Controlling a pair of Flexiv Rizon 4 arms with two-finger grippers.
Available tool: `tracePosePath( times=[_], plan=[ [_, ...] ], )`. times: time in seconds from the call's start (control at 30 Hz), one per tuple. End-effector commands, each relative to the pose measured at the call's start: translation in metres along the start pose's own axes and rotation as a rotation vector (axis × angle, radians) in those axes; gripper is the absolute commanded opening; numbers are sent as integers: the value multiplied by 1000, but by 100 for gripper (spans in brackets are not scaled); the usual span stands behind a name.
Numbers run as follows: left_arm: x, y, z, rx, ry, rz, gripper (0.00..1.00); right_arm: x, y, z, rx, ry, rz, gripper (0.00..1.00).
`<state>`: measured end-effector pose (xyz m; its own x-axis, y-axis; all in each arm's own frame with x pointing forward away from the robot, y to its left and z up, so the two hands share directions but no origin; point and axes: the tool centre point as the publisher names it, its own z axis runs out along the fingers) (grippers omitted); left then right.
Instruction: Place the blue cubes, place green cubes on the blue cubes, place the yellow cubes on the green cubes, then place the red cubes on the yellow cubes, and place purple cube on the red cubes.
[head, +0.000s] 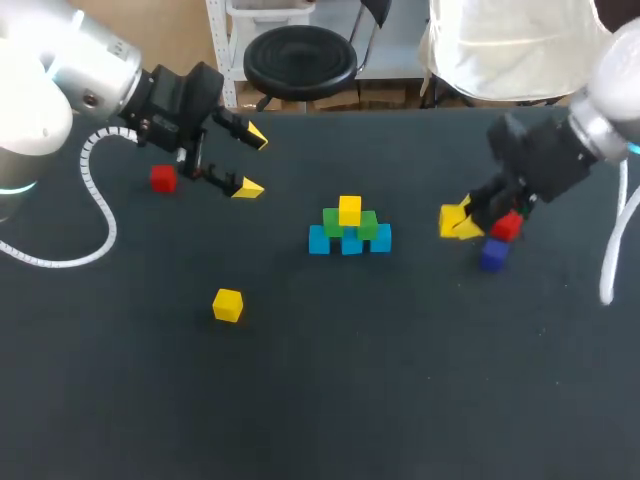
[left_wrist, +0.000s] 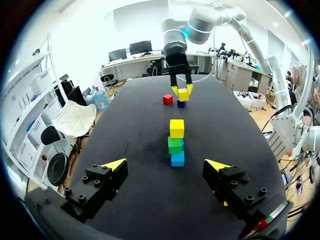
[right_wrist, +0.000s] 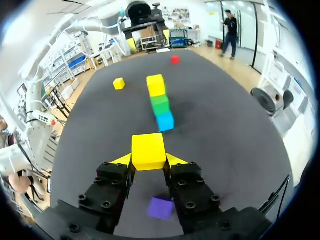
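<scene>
Loose yellow cube (head: 228, 304) on desk front-left, well apart from rest. Right tool (head: 462, 224) clamped on held yellow cube (right_wrist: 148, 151); purple cube (head: 493, 255) under it, red cube (head: 507, 226) just beside. Stack (head: 349, 230) at desk middle, straight ahead of right tool: blue row (head: 350, 241), greens (head: 333, 222), top yellow (head: 349, 210). Row's long axis points at right tool, seen end-on; cubes themselves have none. Left tool (head: 251, 161) fingers apart, empty, near far red cube (head: 163, 178). Right arm likely places next.
</scene>
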<state>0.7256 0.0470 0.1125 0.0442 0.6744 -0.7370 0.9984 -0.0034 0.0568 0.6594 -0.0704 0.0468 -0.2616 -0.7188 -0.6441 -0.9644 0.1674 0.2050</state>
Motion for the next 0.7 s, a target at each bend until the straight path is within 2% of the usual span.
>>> tracePosePath(
  times=[0.03,0.13,0.23,0.53,0.7],
  plan=[
    [0,1,0,2,1,0,100,6,33,14,90,22,18,0],
    [0,1,0,2,1,0,100,20,39,31,59,59,43,0],
    [0,1,0,2,1,0,100,38,36,45,10,15,76,0],
    [0,1,0,2,1,0,100,41,30,79,-72,-16,15,0],
    [0,1,0,2,1,0,100,40,28,85,-105,-17,-16,0]
  ],
)
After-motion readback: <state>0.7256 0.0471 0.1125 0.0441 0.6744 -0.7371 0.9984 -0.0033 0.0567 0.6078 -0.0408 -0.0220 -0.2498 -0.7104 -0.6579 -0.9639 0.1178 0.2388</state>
